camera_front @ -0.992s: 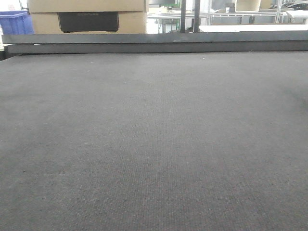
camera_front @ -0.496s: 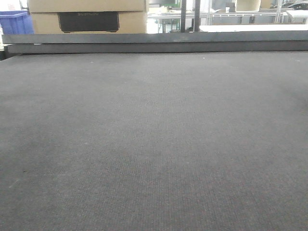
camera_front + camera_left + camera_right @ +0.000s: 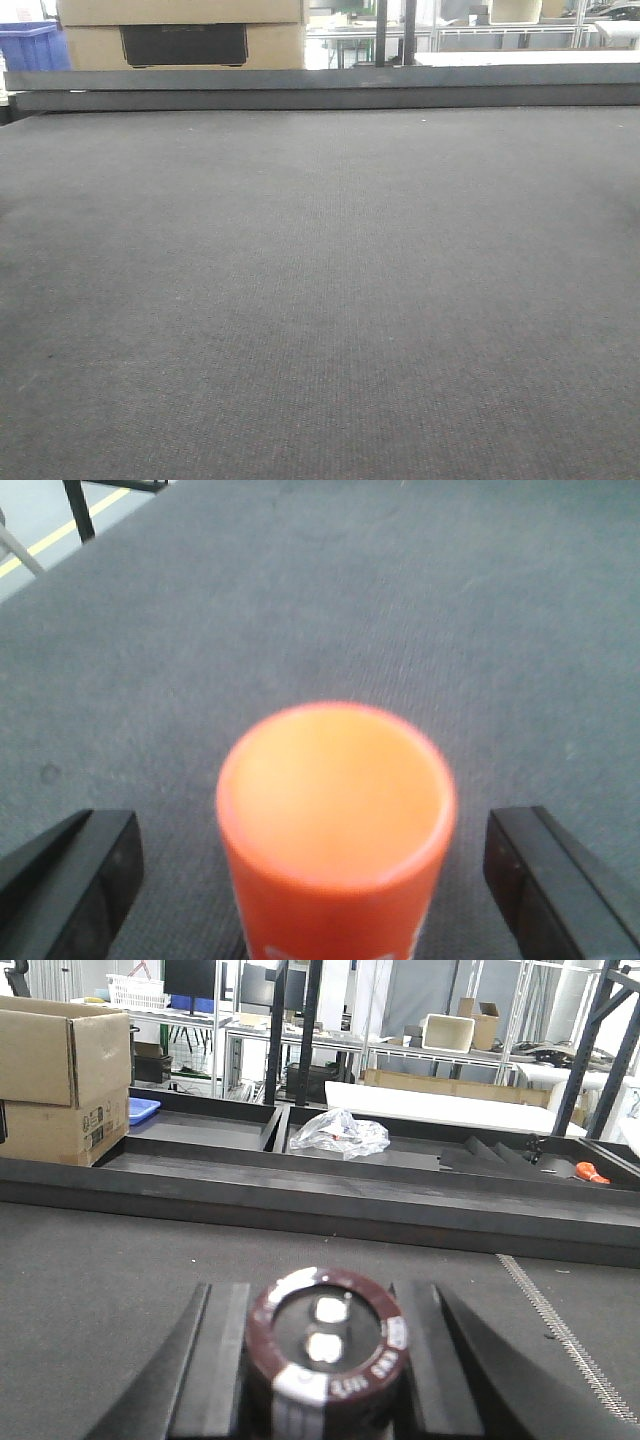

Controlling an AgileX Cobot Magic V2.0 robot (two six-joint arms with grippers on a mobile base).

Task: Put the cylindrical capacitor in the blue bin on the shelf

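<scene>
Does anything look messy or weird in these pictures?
Only small things. A crumpled clear plastic bag lies loose in the dark tray behind the mat, like litter. The left gripper stands open around an orange cylinder, while the right gripper holds the cylindrical capacitor. Nothing looks spilled or broken.

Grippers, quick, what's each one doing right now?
Left gripper: open, jaws wide of an orange cylinder standing between them.
Right gripper: closed on the cylindrical capacitor.
</scene>
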